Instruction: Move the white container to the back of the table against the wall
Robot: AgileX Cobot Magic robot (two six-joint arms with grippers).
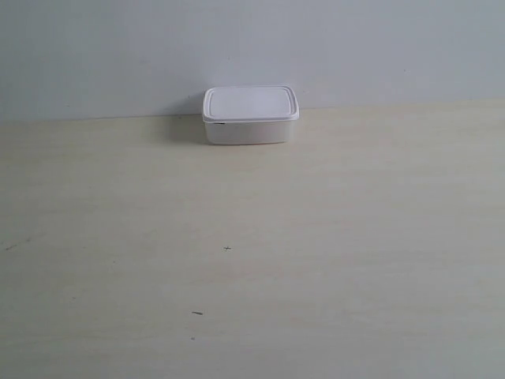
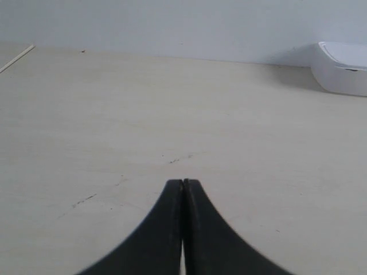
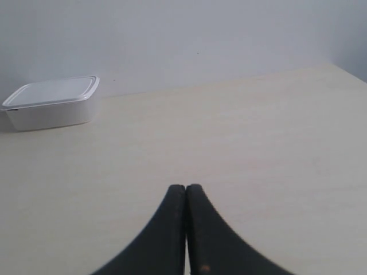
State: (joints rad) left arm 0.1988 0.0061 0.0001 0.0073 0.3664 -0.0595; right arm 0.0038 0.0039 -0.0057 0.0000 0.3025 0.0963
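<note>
The white container [image 1: 251, 115] with its lid on stands on the cream table [image 1: 252, 260] at the far edge, close against the pale grey-blue wall [image 1: 252, 47]. Neither arm shows in the exterior view. In the left wrist view my left gripper [image 2: 183, 182] is shut with nothing in it, held up over bare table, and the container [image 2: 343, 70] lies far off by the wall. My right gripper [image 3: 186, 187] is likewise shut and empty, well apart from the container [image 3: 53, 103].
A few small dark specks [image 1: 227, 249] mark the table near its front. A thin pale line [image 2: 16, 59] runs along the table's far corner in the left wrist view. The table's edge [image 3: 350, 71] shows in the right wrist view.
</note>
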